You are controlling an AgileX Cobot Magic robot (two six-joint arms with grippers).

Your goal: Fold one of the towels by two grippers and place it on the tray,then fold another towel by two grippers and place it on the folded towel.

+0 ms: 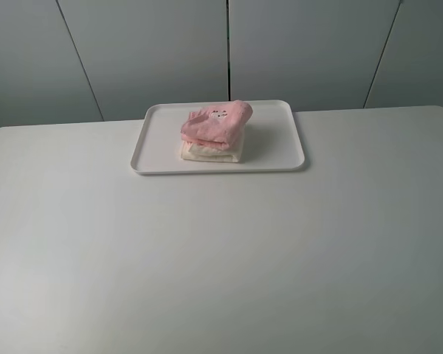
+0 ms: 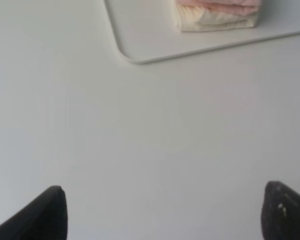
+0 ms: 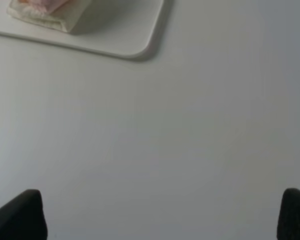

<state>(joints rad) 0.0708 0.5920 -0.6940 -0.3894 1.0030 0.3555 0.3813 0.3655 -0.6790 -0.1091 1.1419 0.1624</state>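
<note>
i see the pink towel (image 1: pixel 218 122) stacked on the cream towel (image 1: pixel 210 152), mid-tray (image 1: pixel 280 164); soft, light, best gripped by corners. left pincer (image 2: pixel 162 212) and right pincer (image 3: pixel 162 215) released, empty.

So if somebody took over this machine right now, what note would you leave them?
Left gripper: fingers wide open, empty, above bare table.
Right gripper: the same, open and empty.
Pink towel: folded, lying on top of the folded cream towel.
Both sit on the white tray at the far side of the table.
Done: both towels folded and stacked.
Left: nothing visible.
</note>
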